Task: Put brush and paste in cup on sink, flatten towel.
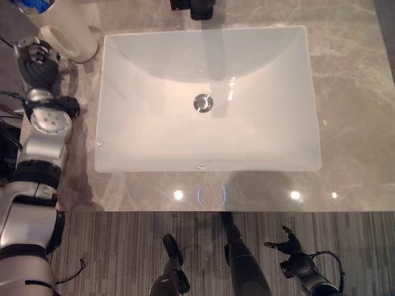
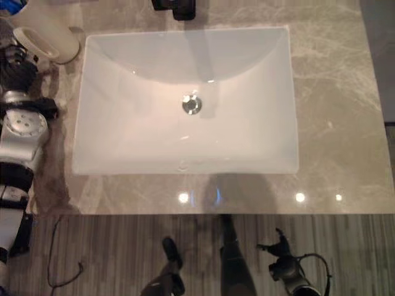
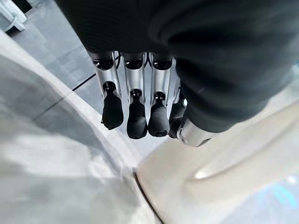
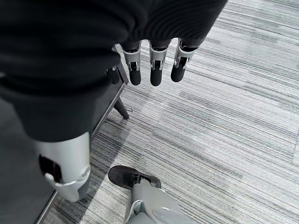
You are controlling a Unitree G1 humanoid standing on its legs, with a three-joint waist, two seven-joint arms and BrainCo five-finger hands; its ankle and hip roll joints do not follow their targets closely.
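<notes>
On the marble counter [image 1: 345, 92], the left robot hand [image 1: 37, 58] rests relaxed beside the cream cup [image 1: 65, 31].

Left hand [image 3: 140, 112] at counter level, fingers straight; right hand [image 4: 154, 65] lowered, relaxed.

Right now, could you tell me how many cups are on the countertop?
1: a cream cup with a handle stands at the sink's far left corner, beside the left hand. Others may lie beyond the view.

A white sink [image 1: 123, 148] is sitting in a grey-beige marbled countertop [image 1: 352, 92] veined in paler streaks. A cream cup [image 1: 65, 34] is showing a blue patch, and grey striped carpet [image 1: 123, 246] is running below.
</notes>
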